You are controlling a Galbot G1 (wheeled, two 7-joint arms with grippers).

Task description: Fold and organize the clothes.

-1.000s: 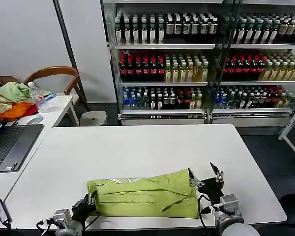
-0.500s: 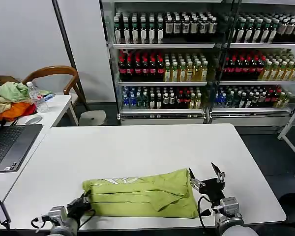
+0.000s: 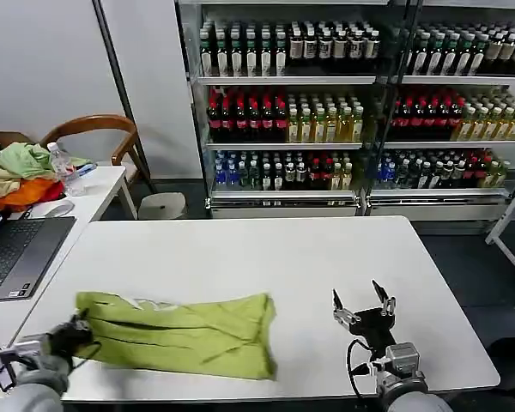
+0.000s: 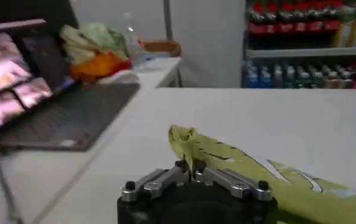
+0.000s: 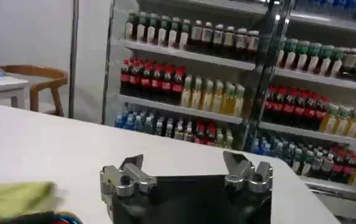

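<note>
A: Where is the lime yellow-green cotton T-shirt (image 3: 176, 333)?
B: Folded flat on the white rectangular table (image 3: 266, 257), at its near edge toward the left corner.
A: State of the left gripper (image 3: 75, 333)?
B: Clamped on the shirt's left end (image 4: 187, 167).
A: Right gripper (image 3: 363, 302)?
B: Fingers spread wide, empty, right of the shirt and apart from it (image 5: 184, 173).
</note>
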